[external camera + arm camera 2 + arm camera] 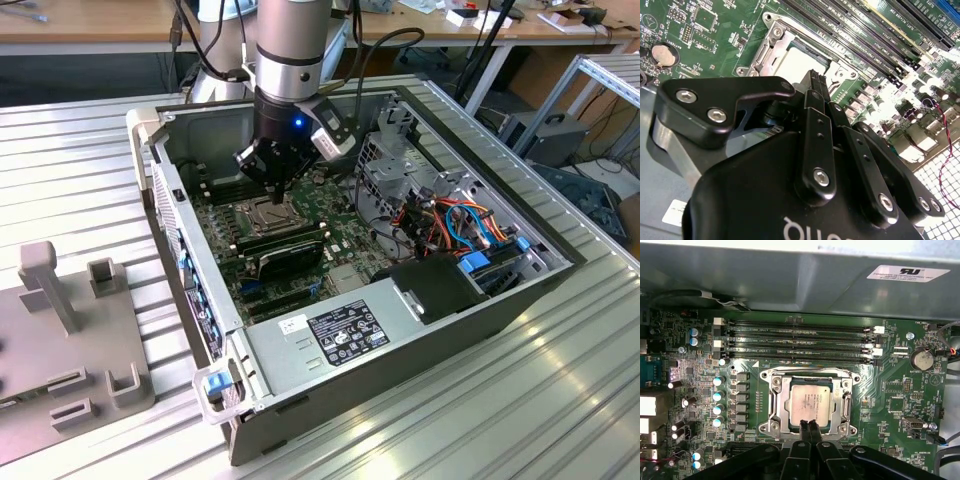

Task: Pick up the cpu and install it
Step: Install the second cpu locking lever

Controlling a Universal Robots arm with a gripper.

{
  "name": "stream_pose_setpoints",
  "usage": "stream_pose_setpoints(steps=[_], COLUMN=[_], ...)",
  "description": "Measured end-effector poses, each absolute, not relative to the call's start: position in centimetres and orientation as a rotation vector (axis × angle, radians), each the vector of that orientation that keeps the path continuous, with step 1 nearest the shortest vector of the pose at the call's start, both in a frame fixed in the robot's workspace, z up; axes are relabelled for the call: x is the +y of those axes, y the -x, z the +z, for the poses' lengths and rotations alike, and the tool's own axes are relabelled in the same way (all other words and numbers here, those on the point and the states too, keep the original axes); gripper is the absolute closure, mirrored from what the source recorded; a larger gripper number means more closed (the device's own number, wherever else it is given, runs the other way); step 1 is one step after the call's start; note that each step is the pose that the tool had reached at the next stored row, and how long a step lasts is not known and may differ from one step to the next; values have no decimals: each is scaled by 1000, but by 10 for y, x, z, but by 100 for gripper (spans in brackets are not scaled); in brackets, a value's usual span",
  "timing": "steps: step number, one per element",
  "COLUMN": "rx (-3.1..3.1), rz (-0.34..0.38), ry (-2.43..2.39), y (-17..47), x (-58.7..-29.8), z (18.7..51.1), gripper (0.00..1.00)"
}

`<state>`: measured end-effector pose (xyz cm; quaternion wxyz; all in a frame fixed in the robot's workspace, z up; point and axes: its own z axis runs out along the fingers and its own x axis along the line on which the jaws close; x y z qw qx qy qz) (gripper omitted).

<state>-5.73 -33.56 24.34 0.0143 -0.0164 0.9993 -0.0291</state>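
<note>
Black end effector (809, 426) hovers low over the board, its fingers pressed together and gripping nothing, tips just at the edge of the cpu (810, 401). And the silver-grey cpu sits flat inside the socket frame (778, 407), seemingly seated already! Pick-up and placement look done; the frame's bracket appears not yet closed over it. Around it, green motherboard (340, 250), memory slots (800, 342), all inside the open computer case (400, 330) on the ribbed counter (70, 160).

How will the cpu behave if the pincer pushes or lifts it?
The cpu looks thin, flat and metal-topped, so probably stiff and light. It cannot roll. Lying inside the socket frame, it would hardly slide sideways. Its smooth top may be slippery under the pincer.
</note>
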Motion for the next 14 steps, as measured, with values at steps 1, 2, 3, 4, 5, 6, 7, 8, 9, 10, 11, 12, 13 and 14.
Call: stream_pose_setpoints(steps=[1,2,3,4,5,6,7,8,9,10,11,12,13,14], rx=[3111,3111,3111,3111,3111,3111,3111,3111,3111,3111,3111,3111,3111,3111], rz=[-91,-91,-91,-91,-91,-91,-91,-90,-90,-91,-91,-91,-91,-91], ry=[51,51,51,51,51,51,51,51,51,51,51,51,51,51], y=[57,57,57,57,57,57,57,57,57,57,57,57,57,57], x=[-336,-336,-336,-336,-336,-336,-336,-336,-336,-336,-336,-336,-336,-336], z=[244,245,247,247,248,248,249,249,249,249,249,249,249,250], gripper=[89,89,89,89,89,89,89,89,89,89,89,89,89,89])
